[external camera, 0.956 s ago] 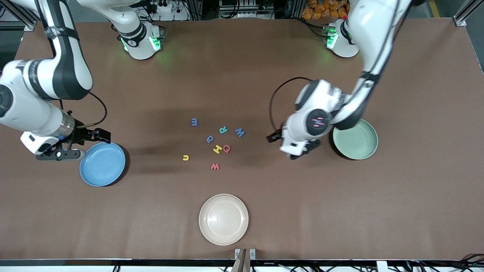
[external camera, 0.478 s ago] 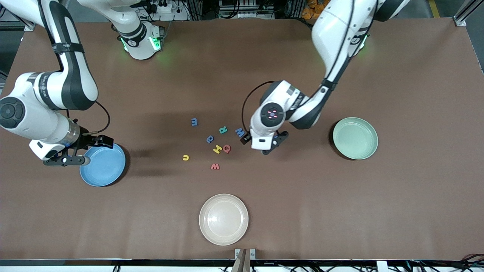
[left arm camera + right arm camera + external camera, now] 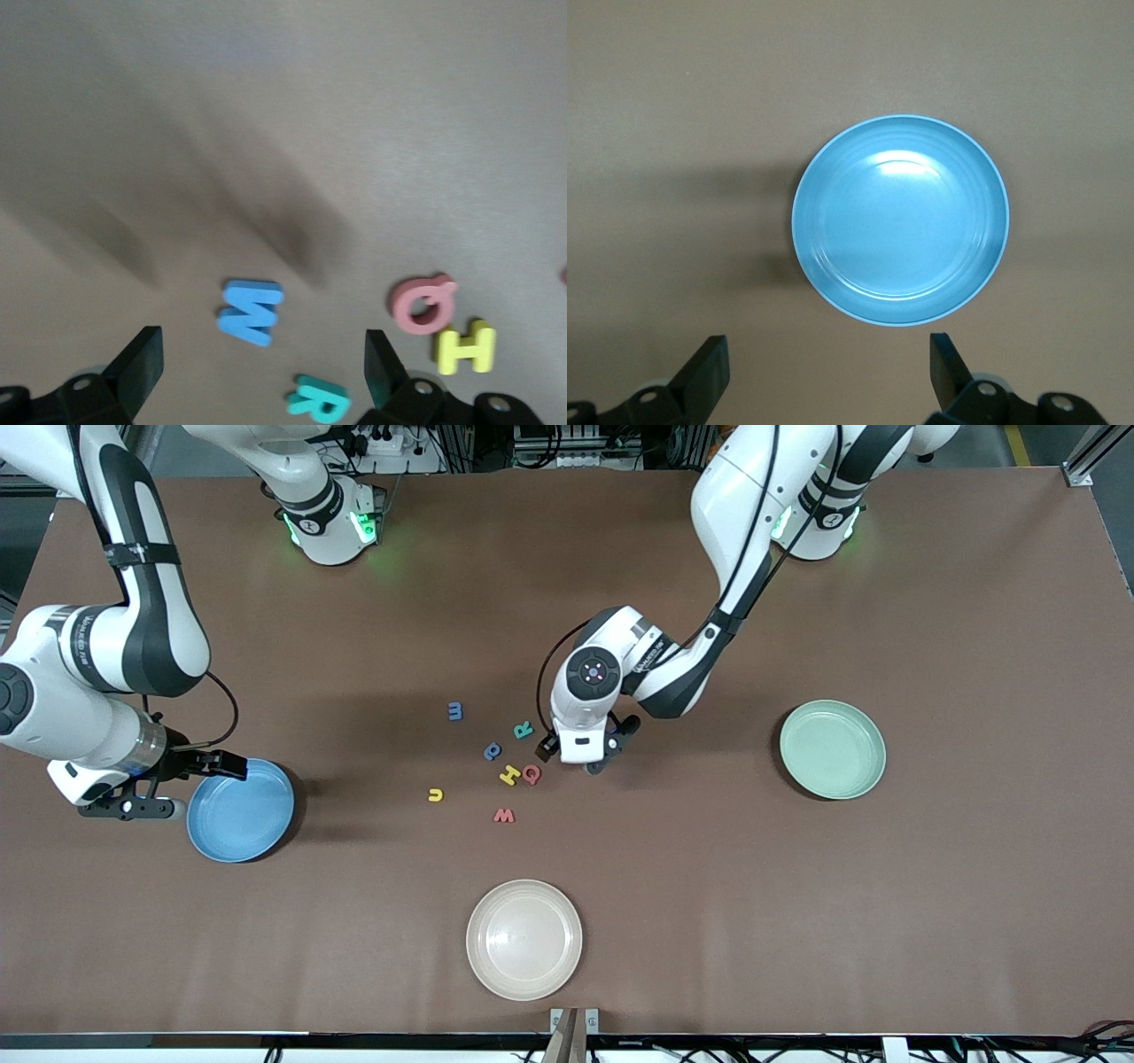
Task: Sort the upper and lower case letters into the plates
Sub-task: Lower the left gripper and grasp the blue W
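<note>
I see both arms out over the brown table [image 3: 930, 886], fingers spread wide, holding nothing.

The left gripper [image 3: 257, 372] hangs over the blue W [image 3: 251, 311], beside the teal R [image 3: 524, 730], red Q [image 3: 532, 773] and yellow H [image 3: 508, 774]. The right gripper [image 3: 824, 376] hovers by the sky blue plate [image 3: 241, 811]. The mint green plate [image 3: 833, 749] sits toward the left arm's end, the cream plate [image 3: 524, 940] nearest the front camera. Cables and racks line the table's edge by the bases.

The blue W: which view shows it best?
The left wrist view. The blue W lies unobstructed on the table between the open left gripper's fingers, near the teal R. In the front view the left gripper hides it. The right wrist view shows only the blue plate.
</note>
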Motion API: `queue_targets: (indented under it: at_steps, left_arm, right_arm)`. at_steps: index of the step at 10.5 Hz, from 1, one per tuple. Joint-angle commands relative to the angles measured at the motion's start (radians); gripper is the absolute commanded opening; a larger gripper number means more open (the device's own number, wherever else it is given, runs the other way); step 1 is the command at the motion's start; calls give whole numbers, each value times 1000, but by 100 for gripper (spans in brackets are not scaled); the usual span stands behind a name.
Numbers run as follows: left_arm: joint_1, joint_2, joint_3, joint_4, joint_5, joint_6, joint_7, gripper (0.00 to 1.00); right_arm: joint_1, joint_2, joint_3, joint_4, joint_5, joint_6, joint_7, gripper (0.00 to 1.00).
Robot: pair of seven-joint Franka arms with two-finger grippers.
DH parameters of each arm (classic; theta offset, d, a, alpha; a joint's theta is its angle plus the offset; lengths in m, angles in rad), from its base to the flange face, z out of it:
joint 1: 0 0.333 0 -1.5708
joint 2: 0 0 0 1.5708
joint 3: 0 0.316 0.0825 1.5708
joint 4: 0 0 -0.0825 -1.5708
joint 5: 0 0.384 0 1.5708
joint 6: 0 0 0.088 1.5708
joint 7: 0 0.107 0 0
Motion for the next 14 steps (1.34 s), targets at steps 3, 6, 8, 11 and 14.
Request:
queue_targets:
  at_steps: [3,6,8,11,14]
  left_arm:
    - [-76,101,69,68,-20,28,-12,100]
    - [-76,100,69,63,-11,19,19,100]
    - [-76,100,69,63,-12,19,27,66]
    - [-76,101,65,54,-12,11,27,29]
    - [-75,81,63,57,-11,-62,30,2]
  right_arm:
    - [-14,0,4,19,-8,-6,-9,100]
    - [-12,15,4,25,-8,44,2,100]
    - [-16,23,3,24,-9,49,2,100]
    - [-54,23,4,25,1,50,-1,100]
    - [-49,70,4,30,3,72,-2,100]
